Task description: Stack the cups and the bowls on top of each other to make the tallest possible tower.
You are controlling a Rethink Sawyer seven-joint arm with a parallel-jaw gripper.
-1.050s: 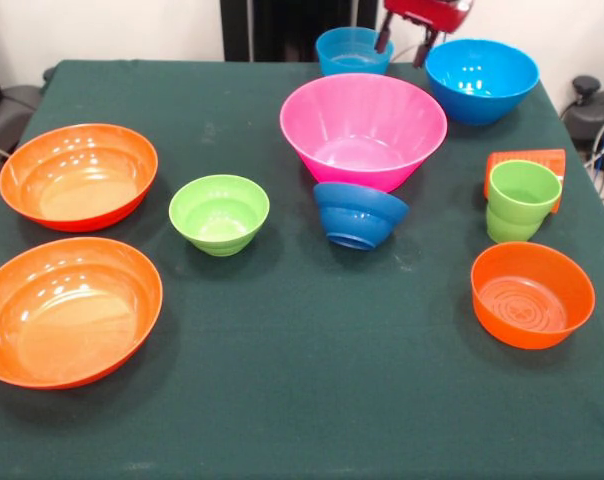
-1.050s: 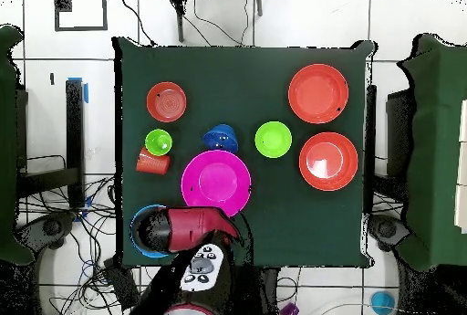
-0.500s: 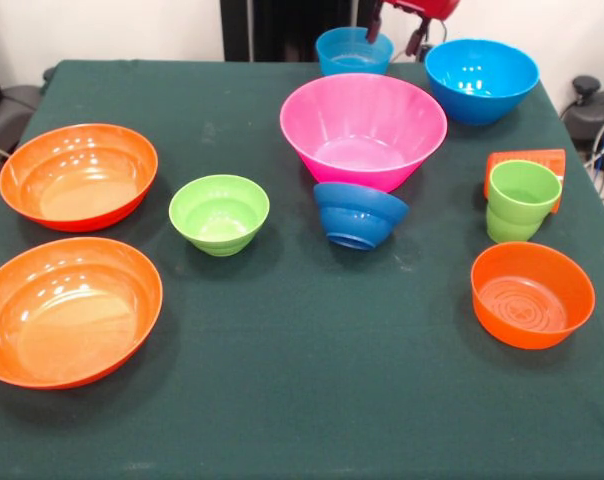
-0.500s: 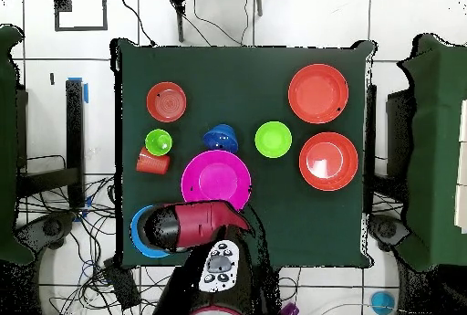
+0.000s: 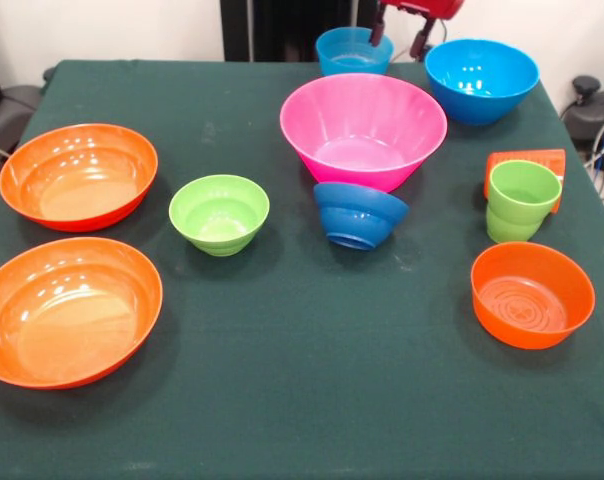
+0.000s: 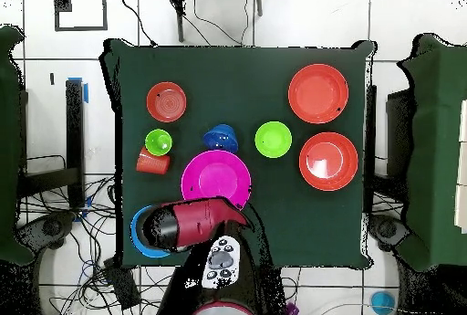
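Note:
My gripper (image 5: 399,38) hangs open and empty at the far table edge, between the small sky blue bowl (image 5: 352,50) and the bigger sky blue bowl (image 5: 482,78). In front stands the big pink bowl (image 5: 363,128) (image 6: 215,180), with the dark blue bowl (image 5: 359,213) tilted against its near side. The lime green bowl (image 5: 219,213) and two wide orange bowls (image 5: 78,175) (image 5: 67,308) are at the left. At the right are the smaller orange bowl (image 5: 532,293), the upright lime green cup (image 5: 522,200) and, behind it, the orange cup (image 5: 527,160) on its side. No tower shows.
The table (image 5: 312,400) is covered in dark green cloth. In the overhead view my red arm (image 6: 196,222) covers most of the sky blue bowls, and only one rim (image 6: 139,229) shows. Cables and equipment lie off the table's right side.
My gripper has risen a little at the far edge and shifted slightly sideways. The bowls and cups have not moved.

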